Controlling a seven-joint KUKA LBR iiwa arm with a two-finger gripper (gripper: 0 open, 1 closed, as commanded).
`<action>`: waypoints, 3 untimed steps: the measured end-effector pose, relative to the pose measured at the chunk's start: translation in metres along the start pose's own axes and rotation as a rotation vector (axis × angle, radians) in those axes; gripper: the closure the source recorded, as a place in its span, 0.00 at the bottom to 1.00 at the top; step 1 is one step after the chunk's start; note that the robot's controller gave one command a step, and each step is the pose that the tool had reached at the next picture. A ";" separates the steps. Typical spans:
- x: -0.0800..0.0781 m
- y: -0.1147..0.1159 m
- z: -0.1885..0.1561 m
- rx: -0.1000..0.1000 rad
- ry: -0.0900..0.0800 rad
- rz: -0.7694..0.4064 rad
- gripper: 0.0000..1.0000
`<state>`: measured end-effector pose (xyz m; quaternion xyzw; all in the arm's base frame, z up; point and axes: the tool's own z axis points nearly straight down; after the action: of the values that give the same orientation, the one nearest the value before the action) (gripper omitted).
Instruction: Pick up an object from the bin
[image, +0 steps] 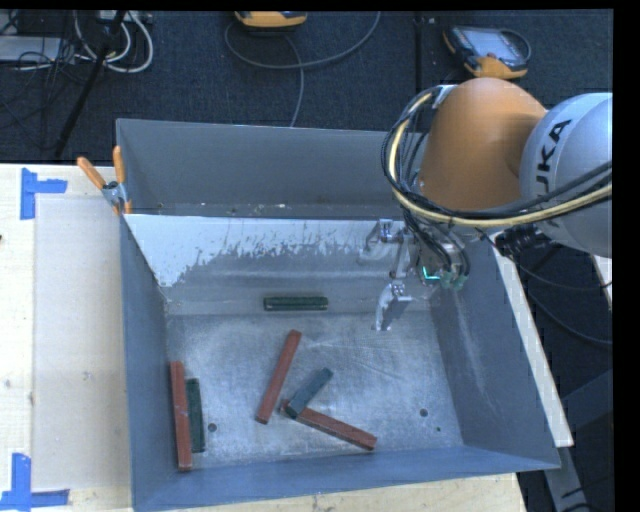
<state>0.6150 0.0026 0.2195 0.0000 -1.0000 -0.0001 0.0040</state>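
Note:
My gripper (388, 308) hangs over the back right part of the bin floor, close to the rear wall. Nearest to it, a dark green bar (295, 303) lies flat to its left along the foot of the rear wall. A reddish-brown stick (278, 376) lies slanted in the middle of the floor, below and left of the gripper. Beside that stick sits a short dark blue-grey block (308, 391). Its lower end touches a second reddish-brown stick (335, 428) near the front.
By the left wall a long red stick (180, 415) and a shorter dark green stick (194, 413) lie side by side. The arm with its orange cover and cables reaches in from the upper right, above the bin's right wall.

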 end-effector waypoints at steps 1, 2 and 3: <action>-0.001 0.000 -0.005 0.000 -0.008 0.000 0.00; 0.001 0.027 0.046 0.001 -0.014 -0.016 0.00; -0.001 0.031 0.114 -0.001 -0.012 0.004 0.00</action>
<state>0.6153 0.0337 0.1056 -0.0021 -1.0000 -0.0007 -0.0020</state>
